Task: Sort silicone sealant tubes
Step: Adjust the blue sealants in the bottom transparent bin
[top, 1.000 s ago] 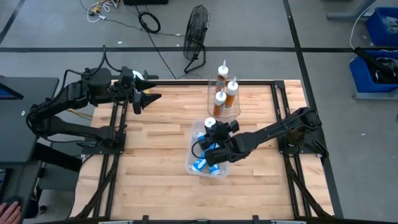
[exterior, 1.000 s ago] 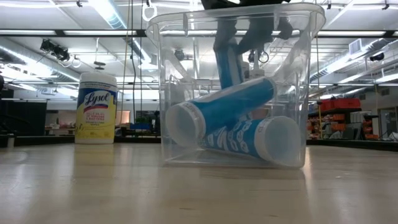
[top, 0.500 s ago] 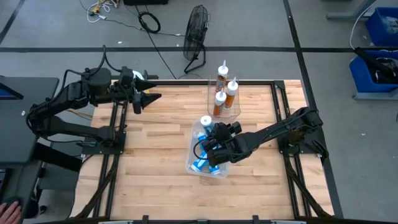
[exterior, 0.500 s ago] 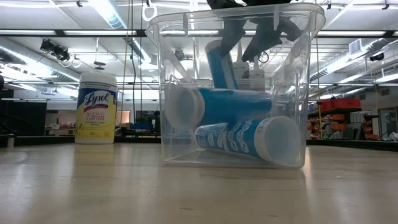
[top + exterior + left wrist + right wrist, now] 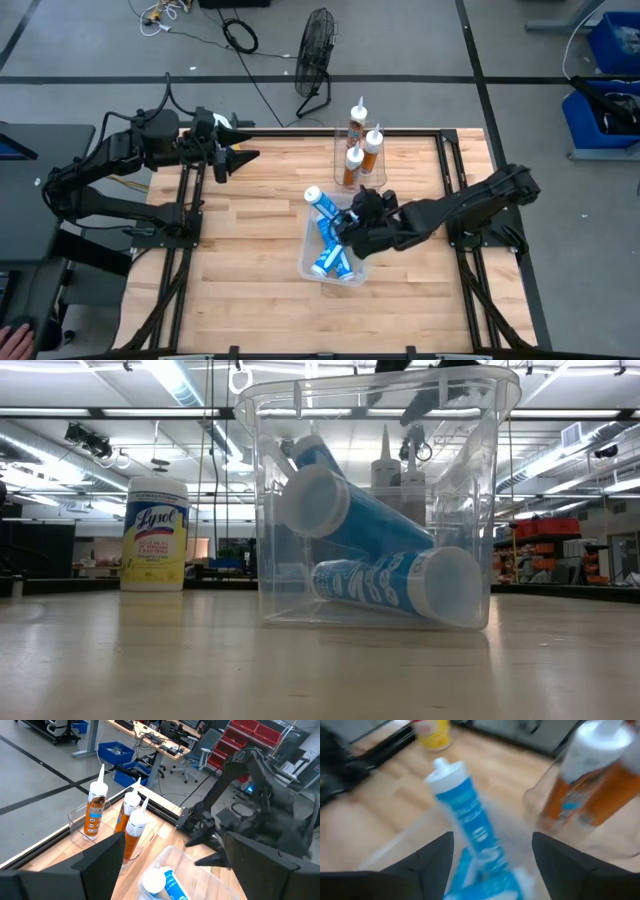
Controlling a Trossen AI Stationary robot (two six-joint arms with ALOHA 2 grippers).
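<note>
Our right gripper (image 5: 352, 222), mid-frame in the high view, has its fingers spread with nothing between them, over the right part of the clear bin (image 5: 312, 262). Three blue sealant tubes (image 5: 328, 228) sit in that bin, one leaning up over its rim. Three orange sealant tubes (image 5: 360, 140) stand in the clear container (image 5: 340, 160) above. The left gripper (image 5: 240, 157) waits wide open at upper left.

Three tubes (image 5: 330, 235) in bin (image 5: 312, 262), three (image 5: 357, 148) behind
</note>
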